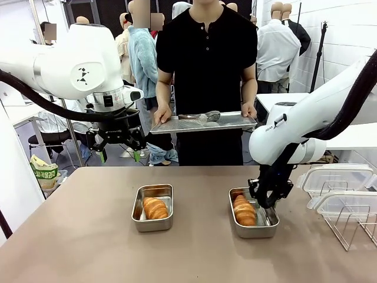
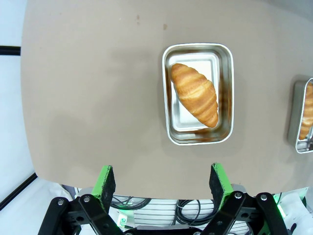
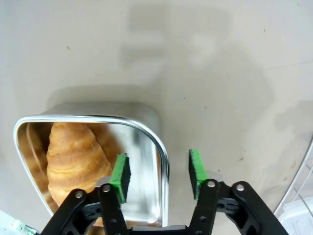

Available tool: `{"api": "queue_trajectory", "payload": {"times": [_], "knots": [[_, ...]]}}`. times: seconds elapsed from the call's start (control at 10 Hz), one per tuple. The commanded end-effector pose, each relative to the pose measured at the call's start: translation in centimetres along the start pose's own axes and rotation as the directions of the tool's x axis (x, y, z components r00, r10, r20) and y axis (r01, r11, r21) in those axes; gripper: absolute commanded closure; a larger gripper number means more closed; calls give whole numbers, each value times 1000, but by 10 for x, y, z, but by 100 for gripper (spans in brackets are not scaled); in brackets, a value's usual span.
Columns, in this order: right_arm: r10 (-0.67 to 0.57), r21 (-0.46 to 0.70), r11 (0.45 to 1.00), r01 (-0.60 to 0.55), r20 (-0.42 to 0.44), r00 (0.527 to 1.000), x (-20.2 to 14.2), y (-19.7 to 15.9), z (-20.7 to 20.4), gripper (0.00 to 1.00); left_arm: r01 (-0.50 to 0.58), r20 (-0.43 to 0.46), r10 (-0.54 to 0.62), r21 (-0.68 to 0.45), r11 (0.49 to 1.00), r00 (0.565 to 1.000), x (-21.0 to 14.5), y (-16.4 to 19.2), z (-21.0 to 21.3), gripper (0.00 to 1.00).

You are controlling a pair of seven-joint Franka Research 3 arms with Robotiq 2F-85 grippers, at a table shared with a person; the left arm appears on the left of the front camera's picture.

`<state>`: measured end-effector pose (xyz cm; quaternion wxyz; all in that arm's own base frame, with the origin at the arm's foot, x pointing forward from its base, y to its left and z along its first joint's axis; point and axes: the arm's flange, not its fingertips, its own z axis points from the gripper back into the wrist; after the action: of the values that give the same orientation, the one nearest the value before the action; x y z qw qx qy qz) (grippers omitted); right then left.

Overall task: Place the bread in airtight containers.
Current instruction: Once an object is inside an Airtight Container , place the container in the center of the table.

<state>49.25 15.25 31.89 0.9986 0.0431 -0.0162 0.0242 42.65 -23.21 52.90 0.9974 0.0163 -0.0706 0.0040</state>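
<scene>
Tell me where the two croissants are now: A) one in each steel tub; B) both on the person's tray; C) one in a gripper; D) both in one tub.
A: one croissant lies in the left tub, the other croissant in the right tub.

The shiny rectangular steel tub [image 1: 152,215] near the middle of the brown table [image 1: 76,236] holds one golden-brown ridged croissant [image 1: 155,208]. To its right stands a second steel tub [image 1: 254,220] with the other croissant [image 1: 244,210] inside, and farther right are clear plastic lids [image 1: 336,180] at a wire rack [image 1: 353,227]. Behind it, beyond the table's far edge, a person [image 1: 206,71] holds a flat steel tray [image 1: 230,122] bearing tongs [image 1: 200,117].
</scene>
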Motion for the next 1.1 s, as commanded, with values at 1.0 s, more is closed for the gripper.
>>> {"api": "queue_trajectory", "payload": {"times": [1.0], "knots": [[5, -1, 1000, -5, -2, 1000, -4, 9, 10, 0, -2, 3, 2, -3, 1000, 1000, 0, 2, 2, 0]]}}
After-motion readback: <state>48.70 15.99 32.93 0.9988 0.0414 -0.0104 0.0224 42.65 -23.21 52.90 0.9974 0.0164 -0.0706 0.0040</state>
